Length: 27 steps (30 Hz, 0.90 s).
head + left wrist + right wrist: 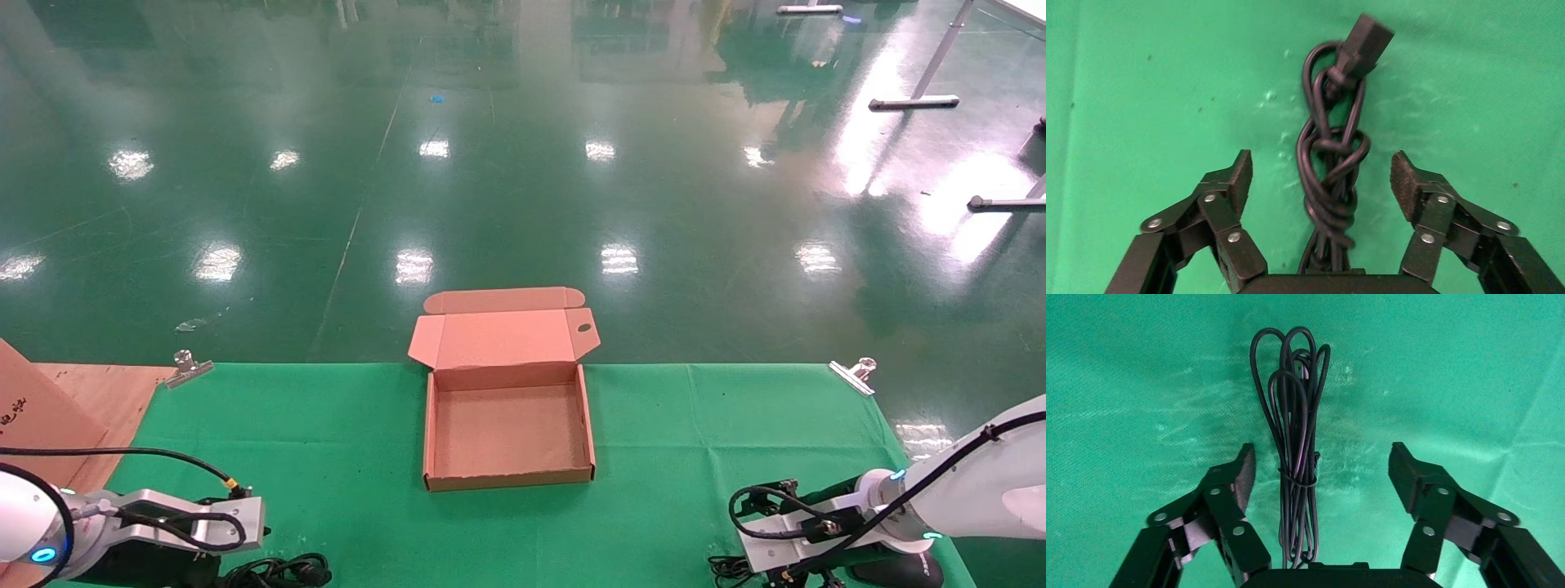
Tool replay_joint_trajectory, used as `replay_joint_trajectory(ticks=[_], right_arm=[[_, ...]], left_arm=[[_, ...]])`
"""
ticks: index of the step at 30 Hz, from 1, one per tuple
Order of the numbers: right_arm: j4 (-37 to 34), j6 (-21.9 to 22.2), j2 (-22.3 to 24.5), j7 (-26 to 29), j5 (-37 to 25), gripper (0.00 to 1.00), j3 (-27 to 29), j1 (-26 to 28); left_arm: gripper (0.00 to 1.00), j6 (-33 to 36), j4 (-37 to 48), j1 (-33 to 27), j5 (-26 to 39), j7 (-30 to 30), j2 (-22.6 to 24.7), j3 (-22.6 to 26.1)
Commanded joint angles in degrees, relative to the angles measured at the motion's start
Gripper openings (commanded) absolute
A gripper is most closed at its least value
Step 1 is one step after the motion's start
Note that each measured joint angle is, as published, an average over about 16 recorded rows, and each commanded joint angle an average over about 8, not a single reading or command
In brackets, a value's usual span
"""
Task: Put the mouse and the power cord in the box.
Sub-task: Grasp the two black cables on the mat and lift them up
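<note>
Head view shows you the box (508,425) open and empty mid-worktop (695,457), with both arms low at the near corners. Your left end effector (1321,177) is spread wide over the power cord (1330,165), fingers clear of it on either side. Your right end effector (1321,468) is equally wide, straddling the mouse's (899,569) bundled cable (1294,447), gripping nothing.
</note>
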Motion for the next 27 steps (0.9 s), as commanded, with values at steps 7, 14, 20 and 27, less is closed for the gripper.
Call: replay_joint_trajectory(ticks=[7, 14, 20, 27], right_arm=[[-2.14, 0.1, -0.66, -1.2, 0.19, 0.0, 0.12, 0.47], [-3.29, -0.04, -1.05, -1.8, 0.22, 0.0, 0.13, 0.62], [-3.94, -0.53, -0.92, -2.16, 0.35, 0.0, 0.23, 0.97], [-4.19, -2.36, -0.26, -2.78, 0.84, 0.0, 0.56, 2.21]], left_arm=[[0.0, -0.95, 0.67, -0.02, -0.15, 0.15, 0.02, -0.11], [0.0, -1.69, 0.94, 0.33, -0.09, 0.21, 0.34, -0.07], [0.0, -2.55, 0.94, 0.68, 0.02, 0.39, 0.69, 0.0], [0.0, -0.78, 0.79, -0.18, -0.08, 0.78, 0.59, -0.06]])
